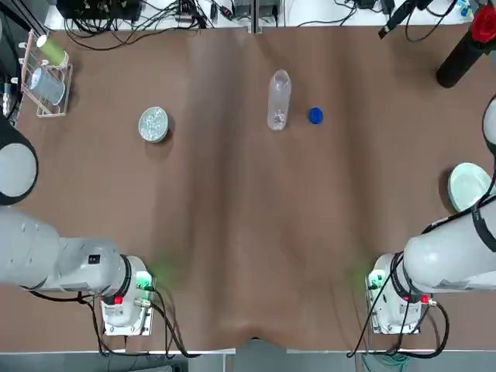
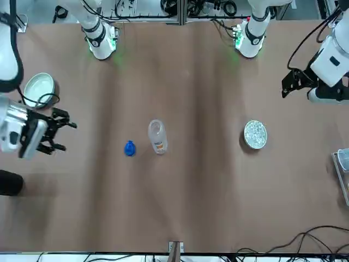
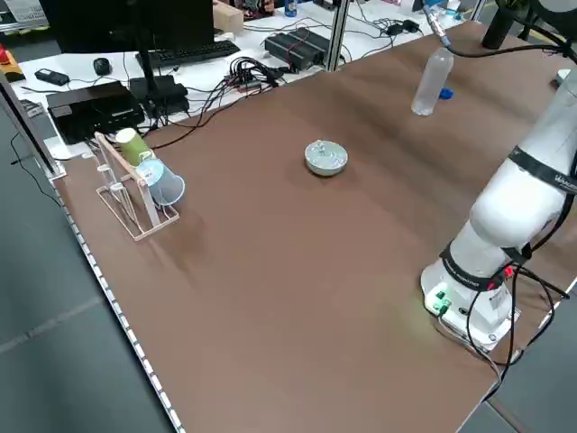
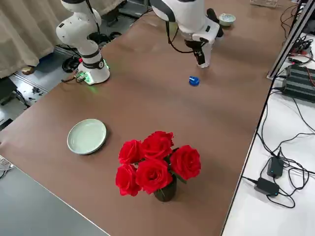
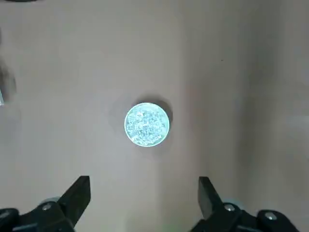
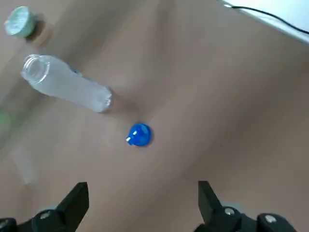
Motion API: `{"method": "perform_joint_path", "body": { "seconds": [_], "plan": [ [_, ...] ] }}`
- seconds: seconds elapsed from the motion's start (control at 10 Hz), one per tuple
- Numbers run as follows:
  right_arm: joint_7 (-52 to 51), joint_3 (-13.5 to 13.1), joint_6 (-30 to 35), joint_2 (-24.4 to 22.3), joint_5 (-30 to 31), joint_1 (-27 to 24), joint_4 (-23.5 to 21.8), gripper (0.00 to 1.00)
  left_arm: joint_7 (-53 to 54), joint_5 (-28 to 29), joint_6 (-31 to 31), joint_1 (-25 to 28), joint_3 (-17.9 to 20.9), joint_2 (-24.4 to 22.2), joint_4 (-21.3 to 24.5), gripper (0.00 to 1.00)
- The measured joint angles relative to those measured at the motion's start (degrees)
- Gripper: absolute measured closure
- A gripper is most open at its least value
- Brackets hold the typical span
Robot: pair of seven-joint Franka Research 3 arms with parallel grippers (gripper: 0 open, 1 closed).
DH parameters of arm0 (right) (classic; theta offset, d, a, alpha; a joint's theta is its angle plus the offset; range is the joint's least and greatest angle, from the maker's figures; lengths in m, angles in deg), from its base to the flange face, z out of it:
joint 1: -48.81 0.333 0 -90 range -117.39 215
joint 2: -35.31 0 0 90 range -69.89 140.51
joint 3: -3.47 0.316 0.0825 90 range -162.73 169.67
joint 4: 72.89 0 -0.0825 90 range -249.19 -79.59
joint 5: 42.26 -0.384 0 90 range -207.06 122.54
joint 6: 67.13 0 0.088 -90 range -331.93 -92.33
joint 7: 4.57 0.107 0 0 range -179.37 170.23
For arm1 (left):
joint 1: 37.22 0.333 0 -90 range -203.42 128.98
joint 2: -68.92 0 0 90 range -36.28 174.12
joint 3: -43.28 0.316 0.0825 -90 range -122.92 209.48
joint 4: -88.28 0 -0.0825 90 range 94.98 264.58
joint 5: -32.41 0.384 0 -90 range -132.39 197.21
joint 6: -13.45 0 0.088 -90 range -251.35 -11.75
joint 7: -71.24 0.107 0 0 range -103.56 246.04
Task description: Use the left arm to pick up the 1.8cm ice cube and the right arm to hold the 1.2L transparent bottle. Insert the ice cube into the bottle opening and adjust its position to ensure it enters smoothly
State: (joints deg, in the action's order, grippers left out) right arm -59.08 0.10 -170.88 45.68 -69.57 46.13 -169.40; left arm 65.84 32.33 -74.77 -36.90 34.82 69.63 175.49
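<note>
The transparent bottle [image 1: 279,99] stands upright at the far middle of the table, its bottle opening [image 1: 280,77] uncapped. A small blue cap [image 1: 315,115] lies just to its right. To the left sits a round pale dish of clear pieces [image 1: 153,124]; no single ice cube can be told apart from them. My left gripper [image 5: 144,186] hovers open high above the dish [image 5: 147,124], nothing between its fingers. At the table's right side my right gripper [image 6: 142,186] hangs open and empty, well back from the bottle [image 6: 63,87] and cap [image 6: 140,135].
A rack with cups [image 1: 46,77] stands at the far left corner. A pale green plate [image 1: 469,186] lies at the right edge, a dark vase of red roses [image 4: 157,164] at the far right corner. Cables run along the far edge.
</note>
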Motion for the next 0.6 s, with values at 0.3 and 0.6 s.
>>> {"method": "perform_joint_path", "body": {
  "seconds": [0.3, 0.6],
  "plan": [
    [18.39, -3.98, 0.06, -4.69, 10.72, 3.37, 0.47, 0.00, 0.13, 0.00, 0.00, -3.34, 5.53, 0.00, 0.03, 0.01],
    [40.94, -5.10, 7.50, -6.47, 21.78, 4.35, 6.02, 0.00, 0.68, 0.00, 0.00, -3.53, 6.58, 0.00, 0.71, 0.02]
  ]
}}
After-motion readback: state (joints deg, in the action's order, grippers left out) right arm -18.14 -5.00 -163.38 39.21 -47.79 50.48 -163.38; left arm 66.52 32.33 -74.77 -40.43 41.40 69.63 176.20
